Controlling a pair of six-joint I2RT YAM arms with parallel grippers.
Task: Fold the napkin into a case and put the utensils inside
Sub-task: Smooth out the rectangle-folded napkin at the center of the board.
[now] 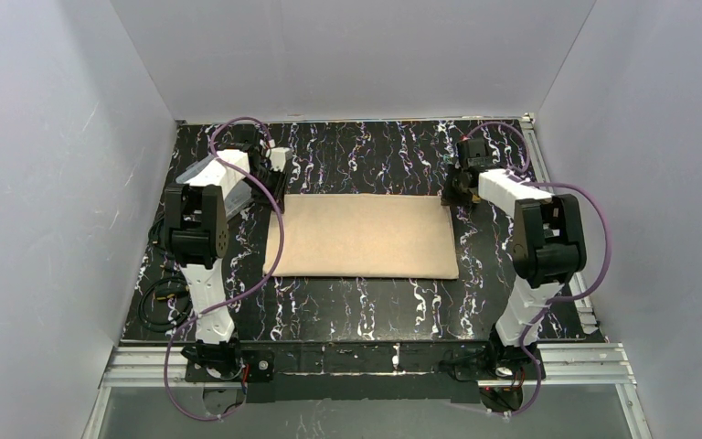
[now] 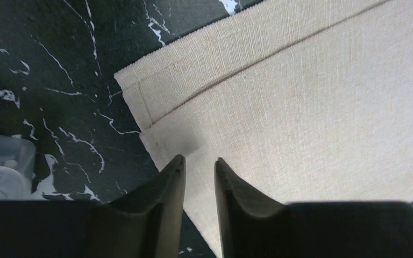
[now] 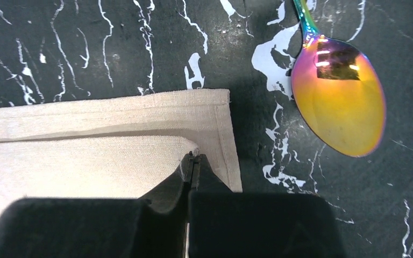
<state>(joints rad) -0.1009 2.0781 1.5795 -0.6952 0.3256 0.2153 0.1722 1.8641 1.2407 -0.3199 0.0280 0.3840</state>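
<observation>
The folded napkin (image 1: 361,236) lies mid-worktop (image 1: 366,146), the left gripper (image 2: 199,161) slightly parted and empty over its far-left corner, and the right gripper (image 3: 193,156) fully closed at its far-right corner.

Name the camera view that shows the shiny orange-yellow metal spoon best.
Right wrist: the shiny orange-yellow metal spoon lies close up on the black marbled table, bowl fully visible, apart from the tan-beige cloth napkin. Top external cannot resolve it; left wrist shows none of it.

Napkin (image 1: 361,236): one. Spoon (image 3: 337,105): one. Clear plastic box (image 2: 2,172): one, near table (image 1: 375,311) far-left corner. Left arm (image 1: 203,229), right arm (image 1: 539,233): two total.
</observation>
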